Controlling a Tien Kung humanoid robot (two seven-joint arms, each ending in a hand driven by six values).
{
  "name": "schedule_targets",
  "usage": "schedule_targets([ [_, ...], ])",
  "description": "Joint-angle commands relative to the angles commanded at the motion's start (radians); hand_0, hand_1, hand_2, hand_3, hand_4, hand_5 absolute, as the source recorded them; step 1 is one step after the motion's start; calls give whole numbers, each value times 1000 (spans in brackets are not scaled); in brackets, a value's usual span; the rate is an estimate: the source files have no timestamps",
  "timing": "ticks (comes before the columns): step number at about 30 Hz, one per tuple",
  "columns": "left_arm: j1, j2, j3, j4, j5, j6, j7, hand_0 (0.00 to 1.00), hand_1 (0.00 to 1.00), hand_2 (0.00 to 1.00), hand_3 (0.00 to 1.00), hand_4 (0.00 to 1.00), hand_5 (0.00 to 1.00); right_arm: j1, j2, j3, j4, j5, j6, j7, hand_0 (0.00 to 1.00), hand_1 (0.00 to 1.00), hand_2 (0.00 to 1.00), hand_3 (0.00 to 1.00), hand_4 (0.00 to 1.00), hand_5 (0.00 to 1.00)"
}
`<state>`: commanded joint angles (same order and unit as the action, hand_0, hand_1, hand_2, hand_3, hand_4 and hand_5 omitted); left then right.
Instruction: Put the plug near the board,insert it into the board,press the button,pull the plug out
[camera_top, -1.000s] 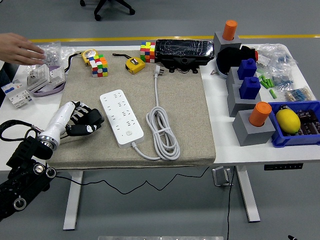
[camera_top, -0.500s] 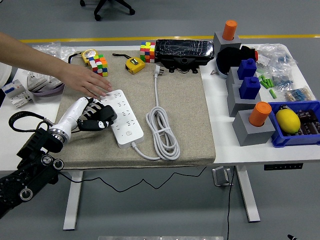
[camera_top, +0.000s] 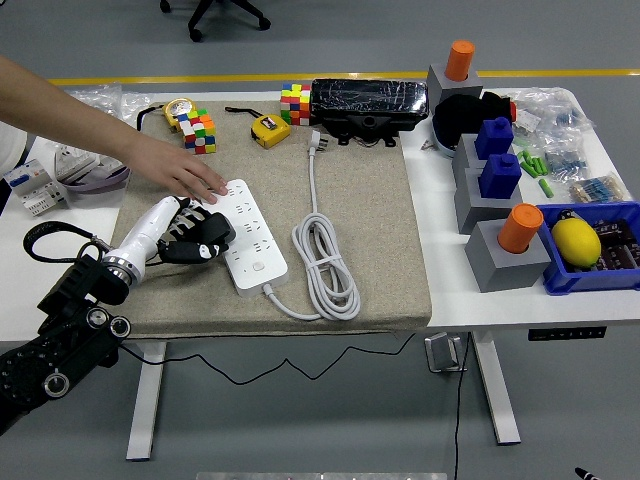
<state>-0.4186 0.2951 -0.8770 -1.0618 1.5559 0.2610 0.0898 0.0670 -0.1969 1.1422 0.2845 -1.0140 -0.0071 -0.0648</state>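
A white power strip lies on the beige mat, with its round button near the front end. Its grey-white cable coils to the right and runs up to the plug lying free at the mat's far edge. My left hand rests at the strip's left edge, fingers curled and touching its side, holding a black plug. A person's hand reaches in from the left and rests on the strip's far left corner, just above my hand. My right hand is out of view.
Two colour cubes, two tape measures, and a black case line the far side. Grey blocks with orange and blue pegs and a blue bin stand on the right. Small boxes sit far left.
The person's hand moved from the far left bags to the strip's far corner. My left hand moved right to the strip's left edge and has held there since half a second ago.
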Motion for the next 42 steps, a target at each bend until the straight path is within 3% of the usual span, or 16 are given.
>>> schedule_targets([
  [2,-4,-1,1,1,1,-8,7,356,342,401,514,617,2,1,0,2,1,-1,0,0,654,650,639,569,995,565],
  [3,-5,-1,2,1,0,-11,9,471,453,501,559,625,2,1,0,2,2,-1,0,0,654,651,639,569,995,566],
  [8,-8,0,-1,4,-11,-32,18,471,453,501,559,625,2,1,0,2,3,-1,0,0,654,651,639,569,995,566],
  [9,-8,0,-2,5,-14,-37,20,627,631,571,594,882,111,1,0,1,4,-1,1,0,654,650,639,569,995,566],
  [14,-7,1,-2,10,-26,-43,21,627,631,571,594,882,111,1,0,-2,3,0,1,0,654,650,639,569,995,566],
  [15,-6,1,-3,10,-27,-43,21,659,668,651,717,992,212,1,1,-3,4,0,1,0,654,649,639,568,995,565],
  [20,-6,3,-4,11,-39,-38,16,659,668,651,717,992,212,1,0,-6,4,1,1,0,654,649,639,568,995,565],
  [21,-6,3,-4,11,-41,-36,15,666,675,655,723,998,299,1,0,-7,4,1,1,0,654,650,639,569,995,565],
  [30,0,7,-10,-6,-38,-22,7,674,678,659,728,998,324,3,1,-8,6,1,2,0,654,650,639,568,995,565],
  [32,11,12,-20,-27,-32,-3,-7,674,678,659,728,998,324,2,0,-9,6,1,1,0,654,650,639,568,995,565],
  [33,17,14,-24,-36,-30,7,-15,701,695,677,731,998,376,2,0,-10,6,0,1,0,654,650,639,569,995,565],
  [37,59,28,-37,-104,-10,83,-67,701,695,677,731,998,376,0,0,-9,7,-3,1,0,654,650,639,569,995,565],
  [39,91,35,-38,-145,21,152,-109,699,708,687,719,998,430,-1,0,-8,7,-4,1,0,654,650,639,569,995,565],
  [42,144,46,-35,-194,65,257,-155,699,708,687,719,998,430,-4,2,-4,7,-7,0,0,654,650,639,569,995,565],
])
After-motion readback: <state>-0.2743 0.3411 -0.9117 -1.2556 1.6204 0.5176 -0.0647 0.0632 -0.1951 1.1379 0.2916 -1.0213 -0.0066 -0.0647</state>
